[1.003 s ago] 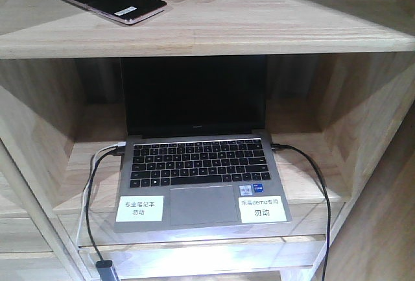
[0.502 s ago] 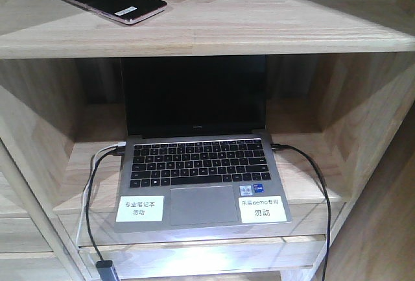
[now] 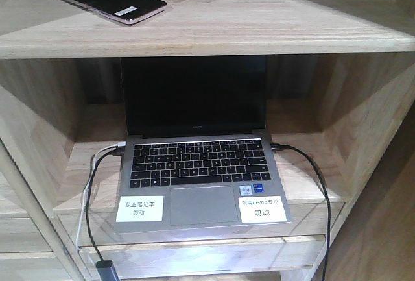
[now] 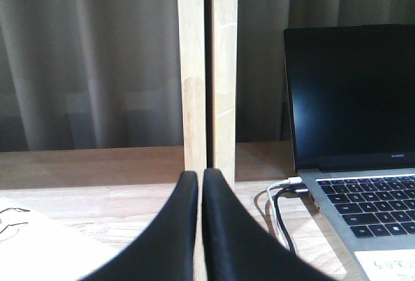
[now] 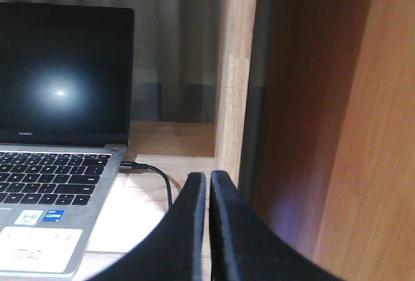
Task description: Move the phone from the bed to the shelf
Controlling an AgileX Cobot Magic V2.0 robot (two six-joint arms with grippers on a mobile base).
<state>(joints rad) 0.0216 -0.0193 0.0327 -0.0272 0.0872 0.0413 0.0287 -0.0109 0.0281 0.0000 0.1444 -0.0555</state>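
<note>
1. Front view: honestly nothing moved over the last second. The phone (image 3: 108,0) lay flat on the top board of the shelf (image 3: 272,31), up and to the left of the laptop (image 3: 198,158), same angle and same spot as in the two earlier shots, white sticker facing the front edge. No arm or tool was anywhere near it in this view. The laptop sat open in the compartment below, a cable (image 3: 91,196) plugged into its left side and another into its right. My read: the phone was already delivered and let go, so the task looked basically done, with only the arms tucked away. The bed wasn't in any shot.

2. Left wrist view: the left tool (image 4: 200,193) had its two black fingers pressed together, no real gap, and nothing between them. It pointed at a pale upright post of the shelf just left of the laptop, touching nothing as far as I could see. A bit of white paper (image 4: 26,235) sat further left of the laptop on the same board.

3. Right wrist view: same story. The right tool (image 5: 207,196) was closed up with only a hairline slit between the fingers, empty, hanging to the right of the laptop, near the upright post. The laptop's right-hand cable ran toward it but didn't seem to touch.
</note>
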